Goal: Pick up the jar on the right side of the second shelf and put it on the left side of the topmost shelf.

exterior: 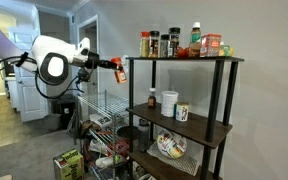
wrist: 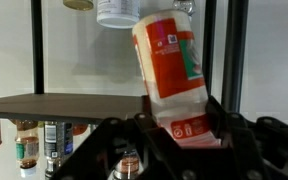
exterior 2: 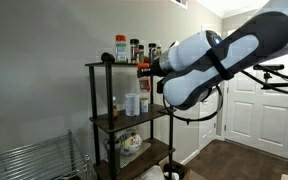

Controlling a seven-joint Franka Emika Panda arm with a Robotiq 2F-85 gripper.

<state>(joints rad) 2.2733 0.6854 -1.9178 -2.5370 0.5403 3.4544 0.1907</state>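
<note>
My gripper (exterior: pixel 115 65) is shut on the jar (exterior: pixel 121 70), a slender reddish-orange spice jar, and holds it in the air just off the end of the topmost shelf (exterior: pixel 189 58), at about board height. In an exterior view the jar (exterior 2: pixel 142 69) shows beside that dark board (exterior 2: pixel 112 65). In the wrist view, which stands upside down, the jar (wrist: pixel 169 70) sits tilted between the black fingers (wrist: pixel 179 118), with the topmost shelf (wrist: pixel 64 101) behind it. The second shelf (exterior: pixel 199 126) holds a white jar (exterior: pixel 169 101) and a labelled can (exterior: pixel 182 113).
Several tall spice jars (exterior: pixel 160 43) and a red box (exterior: pixel 212 45) stand along the topmost shelf. A small jar (exterior: pixel 151 99) stands on the second shelf. A bowl (exterior: pixel 171 147) sits on the third shelf. A chrome wire rack (exterior: pixel 102 125) with clutter stands below my arm.
</note>
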